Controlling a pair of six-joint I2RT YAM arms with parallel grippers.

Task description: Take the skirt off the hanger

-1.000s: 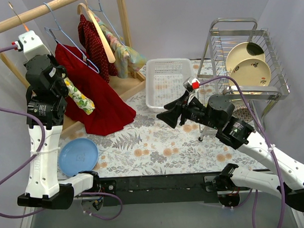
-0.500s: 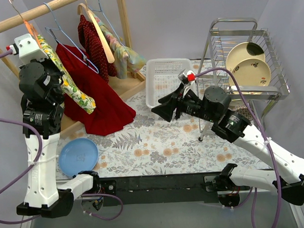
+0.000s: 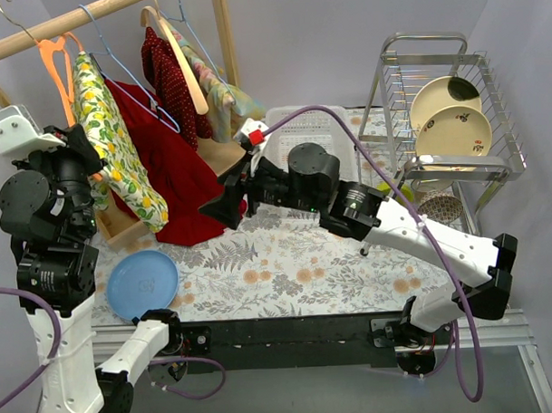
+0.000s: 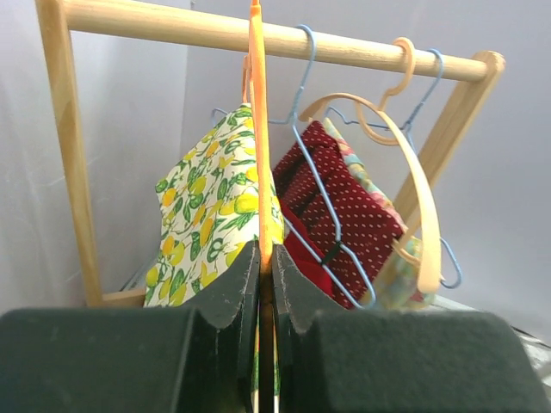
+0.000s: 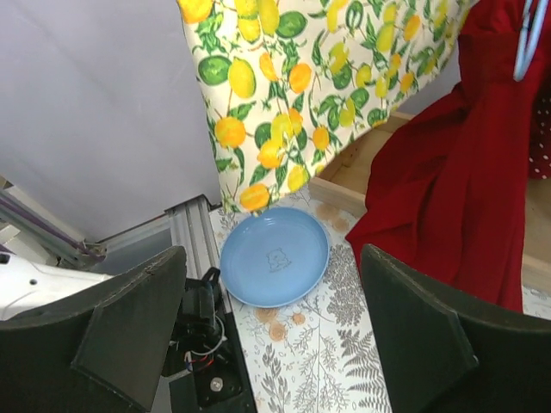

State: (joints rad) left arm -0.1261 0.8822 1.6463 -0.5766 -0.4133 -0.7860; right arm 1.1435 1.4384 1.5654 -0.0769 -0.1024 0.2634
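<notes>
Your left gripper (image 4: 265,262) is clamped tight on the hanger (image 4: 256,129), likely to steady it; skirt (image 3: 111,153) hangs off it at 10 o'clock; right gripper (image 3: 222,207) wide open, empty, facing the skirt, presumably to pull.

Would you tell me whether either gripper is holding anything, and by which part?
The left gripper pinches the orange hanger by its frame, below the hook. The right gripper is open, holding nothing.
</notes>
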